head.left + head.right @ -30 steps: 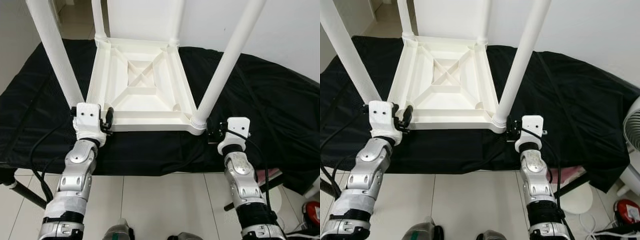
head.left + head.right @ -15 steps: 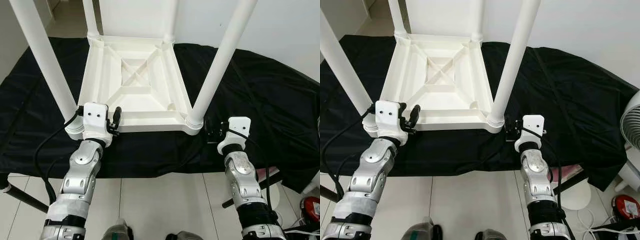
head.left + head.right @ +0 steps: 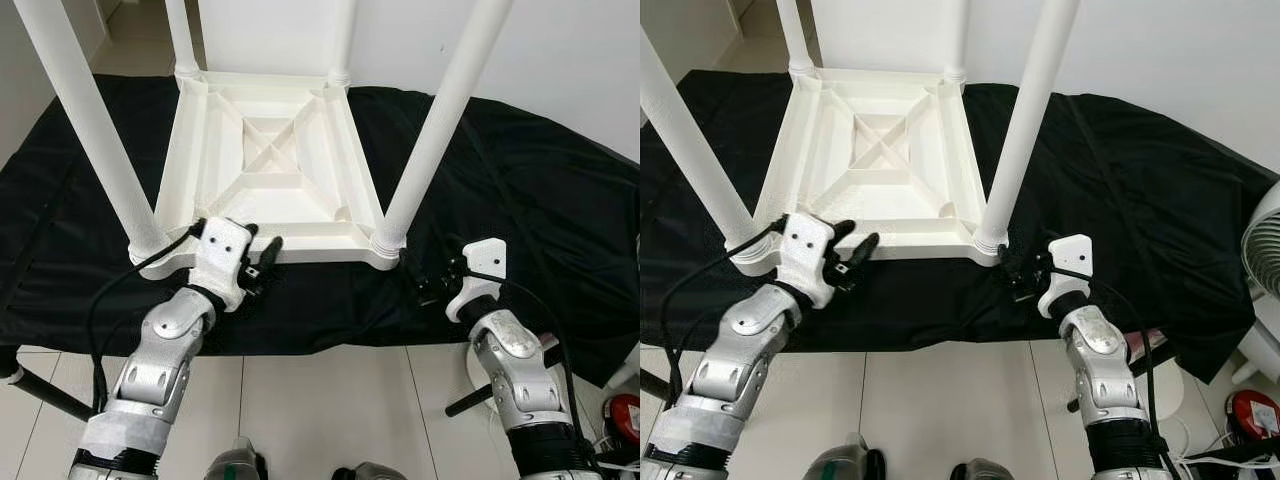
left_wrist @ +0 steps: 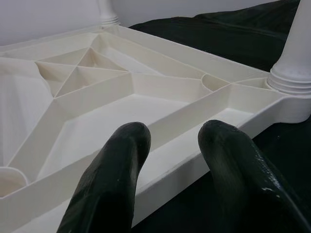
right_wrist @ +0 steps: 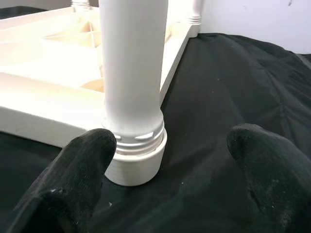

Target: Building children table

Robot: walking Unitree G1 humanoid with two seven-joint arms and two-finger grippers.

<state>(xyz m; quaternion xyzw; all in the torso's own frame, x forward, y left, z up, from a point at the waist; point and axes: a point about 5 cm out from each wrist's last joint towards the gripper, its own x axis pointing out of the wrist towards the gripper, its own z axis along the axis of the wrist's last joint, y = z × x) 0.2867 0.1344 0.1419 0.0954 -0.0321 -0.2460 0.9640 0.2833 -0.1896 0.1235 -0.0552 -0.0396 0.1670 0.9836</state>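
At the near edge: two silver robot arms rise from below, over a pale tiled floor [image 3: 320,400].
Left hand [image 3: 262,262]: black fingers spread apart, holding nothing; they reach over the near rim of the white plastic children's table, close above it, just beside the near-left leg. In the left wrist view the two fingers [image 4: 116,179] hang over the rim with a gap between them.
Right hand [image 3: 1018,268]: black fingers spread wide, holding nothing, just beside the base of the near-right leg, low over the cloth. In the right wrist view one finger [image 5: 77,184] sits at each side of the leg's threaded collar, not touching it.
Surface: a black cloth [image 3: 520,200], wrinkled, covers the tabletop and hangs over its near edge.
Task thing: the white plastic children's table [image 3: 270,160] lies upside down on the black cloth, its ribbed underside with a crossed brace facing up.
Near legs: the near-left leg [image 3: 95,130] and near-right leg [image 3: 440,120], round white tubes, stand upright in their corner sockets.
Far legs: two more white legs [image 3: 183,40] stand at the far corners.
Beyond: a white wall [image 3: 560,60].
Far right: part of a white fan [image 3: 1262,250] and a red object [image 3: 1252,415] on the floor.
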